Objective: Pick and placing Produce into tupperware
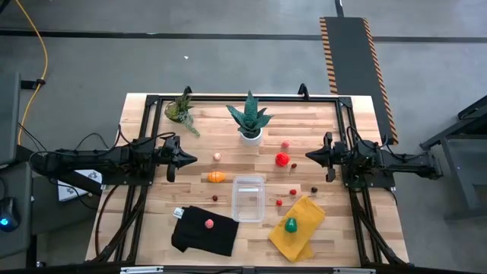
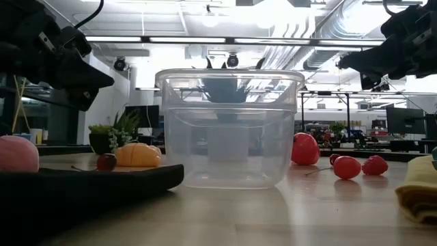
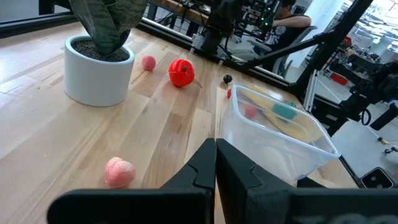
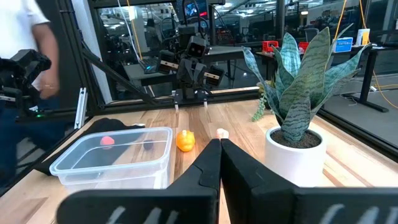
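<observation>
both grippers, left gripper (image 1: 190, 158) and right gripper (image 1: 310, 156), hover with jaws closed and empty. the empty tupperware (image 1: 249, 198) sits centre-near, produce scattered around; a careless reach could roll the orange piece (image 1: 217, 177) away.

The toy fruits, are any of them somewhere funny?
Nothing is spilled or broken. The tupperware stands upright and empty. Two pieces lie on cloths rather than bare wood: a pink one on the black cloth and a green one on the yellow cloth.
</observation>
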{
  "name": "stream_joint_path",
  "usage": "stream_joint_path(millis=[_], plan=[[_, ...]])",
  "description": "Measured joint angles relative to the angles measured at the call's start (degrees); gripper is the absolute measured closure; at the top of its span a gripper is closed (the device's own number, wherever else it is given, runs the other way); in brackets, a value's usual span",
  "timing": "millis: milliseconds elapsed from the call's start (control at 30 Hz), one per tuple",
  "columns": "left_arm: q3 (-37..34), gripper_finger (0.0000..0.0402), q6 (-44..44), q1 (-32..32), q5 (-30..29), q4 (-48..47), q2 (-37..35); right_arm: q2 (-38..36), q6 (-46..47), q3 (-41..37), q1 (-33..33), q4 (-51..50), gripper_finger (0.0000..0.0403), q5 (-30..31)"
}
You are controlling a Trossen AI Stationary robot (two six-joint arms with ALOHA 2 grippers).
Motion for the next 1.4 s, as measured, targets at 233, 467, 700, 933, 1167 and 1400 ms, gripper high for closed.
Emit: stream_joint_path(millis=[233, 467, 700, 933, 1167, 1400], plan=[[0.0, 0.0401, 0.0, 0.0, 0.0, 0.0, 0.0, 0.0, 0.0, 0.0, 0.0, 0.0, 0.0402, 0.0], [0.0, 0.0401, 0.0, 0.0, 0.0, 0.0, 0.0, 0.0, 0.0, 0.0, 0.0, 0.0, 0.0402, 0.0], [0.0, 0.0401, 0.0, 0.0, 0.0, 0.0, 0.0, 0.0, 0.0, 0.0, 0.0, 0.0, 0.0402, 0.0], [0.0, 0.0401, 0.0, 0.0, 0.0, 0.0, 0.0, 0.0, 0.0, 0.0, 0.0, 0.0, 0.0402, 0.0], [0.0, 0.0401, 0.0, 0.0, -4.6, -0.9, 0.0, 0.0, 0.0, 0.0, 0.0, 0.0, 0.0402, 0.0], [0.0, 0.0401, -14.3, 0.0, -3.0, -0.7, 0.0, 0.0, 0.0, 0.0, 0.0, 0.0, 0.0402, 0.0]])
